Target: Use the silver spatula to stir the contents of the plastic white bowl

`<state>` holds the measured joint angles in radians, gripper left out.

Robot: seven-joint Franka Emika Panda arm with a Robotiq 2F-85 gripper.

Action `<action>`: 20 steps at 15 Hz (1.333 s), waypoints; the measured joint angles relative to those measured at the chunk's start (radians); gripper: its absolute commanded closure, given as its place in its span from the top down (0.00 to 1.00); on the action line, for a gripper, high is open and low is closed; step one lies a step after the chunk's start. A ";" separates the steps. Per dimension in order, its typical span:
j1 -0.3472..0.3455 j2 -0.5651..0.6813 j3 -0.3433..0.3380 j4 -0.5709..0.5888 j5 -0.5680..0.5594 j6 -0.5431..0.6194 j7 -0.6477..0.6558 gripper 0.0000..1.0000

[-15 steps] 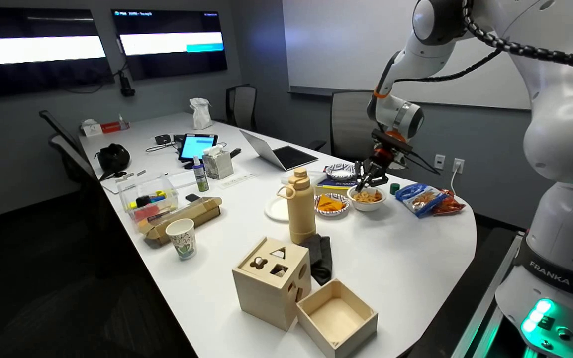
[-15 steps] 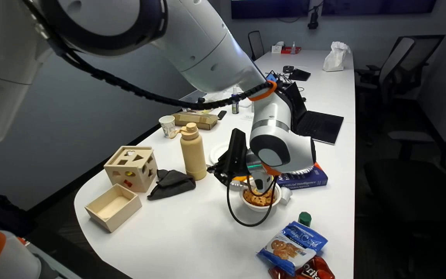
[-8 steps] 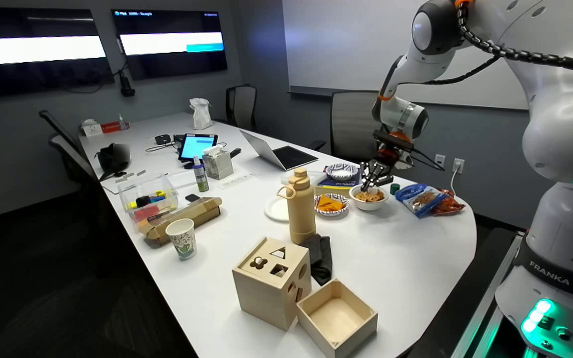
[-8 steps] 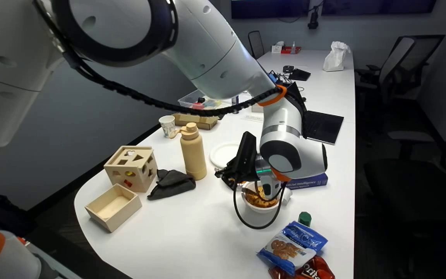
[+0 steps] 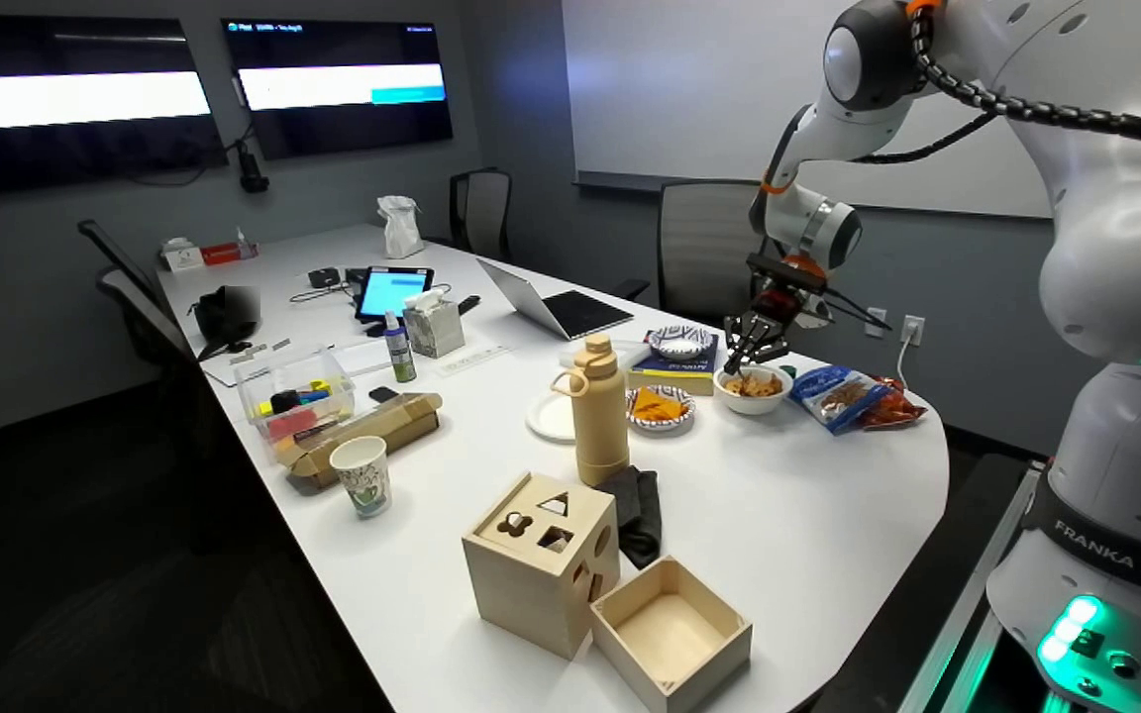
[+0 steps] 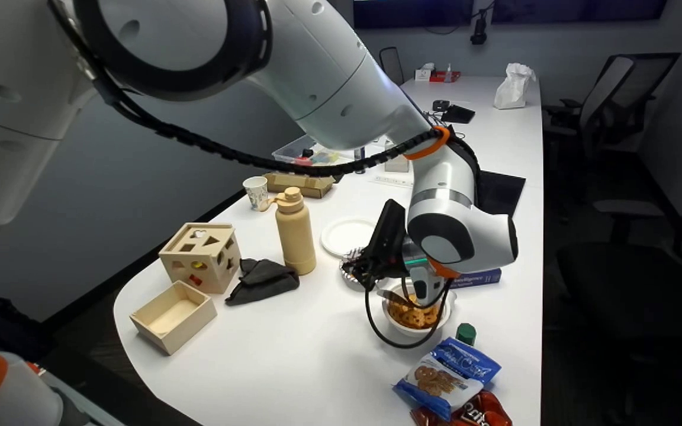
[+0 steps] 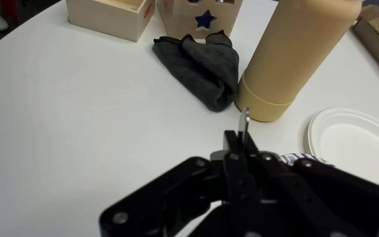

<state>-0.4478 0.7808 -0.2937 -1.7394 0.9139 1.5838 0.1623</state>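
The plastic white bowl [image 5: 752, 406] stands on the table with brownish-orange pieces inside. In an exterior view, cables and the wrist cover part of the bowl [image 6: 410, 332]. My gripper [image 5: 741, 358] is just over the bowl, pointing down at a tilt. In the wrist view the gripper [image 7: 241, 144] is shut on the silver spatula [image 7: 243, 125]. One thin metal end sticks out beyond the fingertips. The spatula's lower part reaches toward the contents, but how deep it sits cannot be told. The wrist view does not show the bowl.
A patterned bowl with orange chips [image 5: 665, 426] stands beside the white bowl. A book [image 5: 674, 378] lies behind. Snack bags [image 5: 840, 396] and a green cap [image 6: 466, 333] are close on the other side. A tall beige bottle [image 5: 602, 421] and white plate [image 7: 350, 148] stand nearby.
The arm and gripper have moved a little toward the snack bags. The white bowl has slid the same way, away from the chips and closer to the green cap.
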 measured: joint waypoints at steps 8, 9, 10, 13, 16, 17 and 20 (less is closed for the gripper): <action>-0.038 0.034 0.053 0.066 0.020 -0.164 -0.049 0.01; -0.042 0.048 0.059 0.080 0.021 -0.196 -0.050 0.01; -0.046 0.064 0.063 0.094 0.022 -0.227 -0.051 0.01; -0.050 0.111 0.067 0.135 0.033 -0.304 -0.060 0.01; -0.052 0.133 0.062 0.156 0.045 -0.324 -0.060 0.01; -0.052 0.131 0.055 0.158 0.049 -0.324 -0.060 0.01; -0.052 0.106 0.024 0.158 0.054 -0.317 -0.060 0.01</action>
<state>-0.4999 0.8868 -0.2695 -1.5814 0.9675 1.2670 0.1021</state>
